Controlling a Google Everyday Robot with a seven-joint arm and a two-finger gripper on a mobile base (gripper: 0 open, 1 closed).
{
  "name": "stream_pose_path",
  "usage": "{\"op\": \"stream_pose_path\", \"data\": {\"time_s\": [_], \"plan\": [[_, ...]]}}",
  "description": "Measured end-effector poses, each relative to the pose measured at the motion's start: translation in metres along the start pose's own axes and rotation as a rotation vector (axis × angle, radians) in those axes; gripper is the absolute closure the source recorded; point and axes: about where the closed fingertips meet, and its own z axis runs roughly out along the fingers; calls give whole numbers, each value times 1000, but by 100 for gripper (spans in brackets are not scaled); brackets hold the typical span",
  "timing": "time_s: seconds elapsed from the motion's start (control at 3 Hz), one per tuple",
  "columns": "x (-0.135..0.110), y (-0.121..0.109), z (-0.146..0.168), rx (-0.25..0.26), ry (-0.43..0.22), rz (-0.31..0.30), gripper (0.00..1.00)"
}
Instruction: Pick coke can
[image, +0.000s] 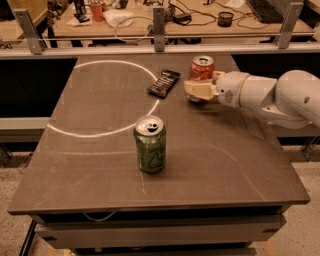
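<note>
The coke can (202, 68), red-orange with a silver top, stands upright at the far right of the table, right of the black snack packet. My gripper (198, 90) reaches in from the right on a white arm (280, 95). Its beige fingers (196, 90) sit around the can's lower half, above its base, and they look shut on it. The can's base rests on the table.
A green can (150, 144) stands upright near the middle of the dark table (100, 165). A flat black snack packet (163, 82) lies at the far side on a white ring mark. A metal rail (160, 47) and a cluttered desk lie behind.
</note>
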Motion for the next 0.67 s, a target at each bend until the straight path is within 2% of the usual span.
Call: {"op": "stream_pose_path", "data": {"time_s": [0.33,0.67], "plan": [[-50,-17,-43,-2,-4,-86,100],[-53,-16,-43,-12,-5,-90,100]]}}
